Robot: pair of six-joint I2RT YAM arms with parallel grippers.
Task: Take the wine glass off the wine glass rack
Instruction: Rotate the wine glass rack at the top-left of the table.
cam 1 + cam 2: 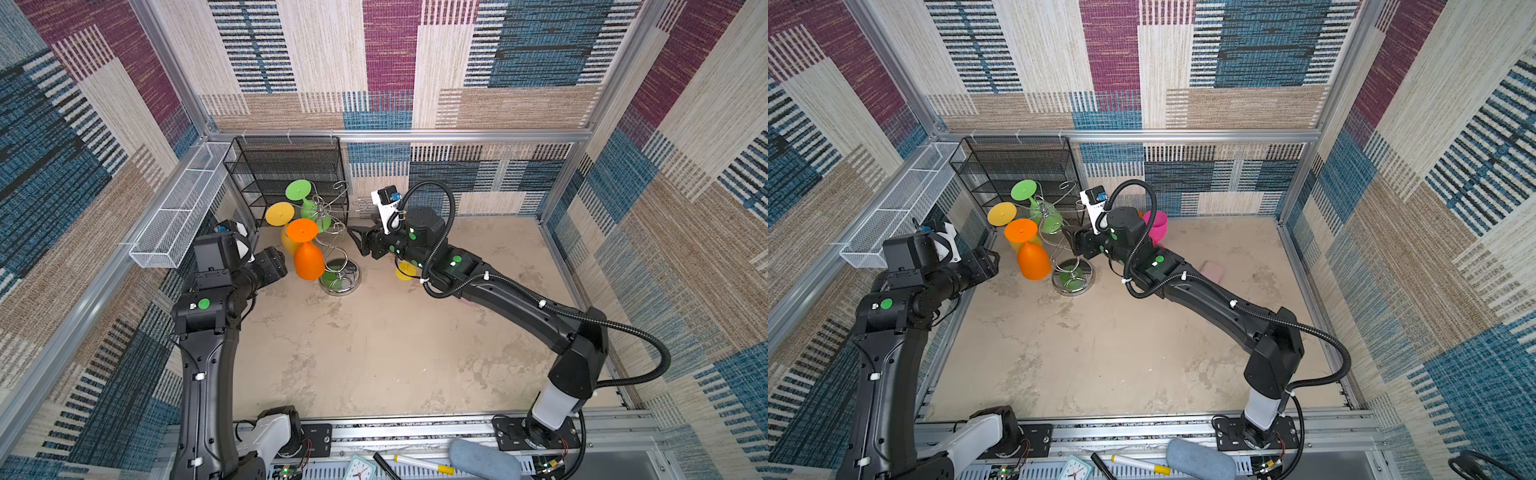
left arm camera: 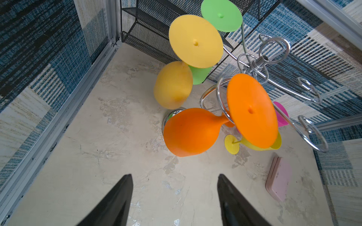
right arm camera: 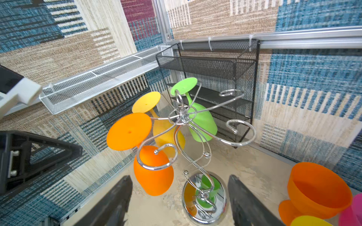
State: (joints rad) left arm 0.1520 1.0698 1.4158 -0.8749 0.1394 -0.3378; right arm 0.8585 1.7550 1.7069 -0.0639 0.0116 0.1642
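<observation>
Wine glass rack (image 1: 332, 237): standing upright on the table (image 1: 374, 353) near the back left corner; sitting just in front of the black mesh shelf (image 1: 286, 166); its shiny round base is lying flat on the table in both top views.
Orange wine glass (image 1: 308, 262): hanging upside down from a curly arm of the rack; its bowl is pointing down on the side facing the left gripper.
Yellow wine glass (image 2: 173, 86): hanging upside down from the rack too, behind the orange one.
Green wine glass (image 3: 203, 125): hanging upside down at the back of the rack, closest to the black shelf.
Left gripper (image 2: 174, 176): hovering near the orange wine glass but not touching it; its fingers (image 2: 121, 199) are standing wide apart; nothing is sitting between them.
Right gripper (image 3: 180, 177): hovering near the other side of the rack; its fingers (image 3: 242, 201) are spread apart too, holding nothing.
Loose cups: an orange cup (image 3: 317, 191) and a pink cup (image 1: 1154, 226) are sitting on the table by the right arm; a yellow glass (image 2: 254, 142) is lying on its side beside them.
Pink block (image 2: 279, 178): lying flat on the table, apart from the rack.
White mesh basket (image 1: 183, 208): hanging along the left wall.
</observation>
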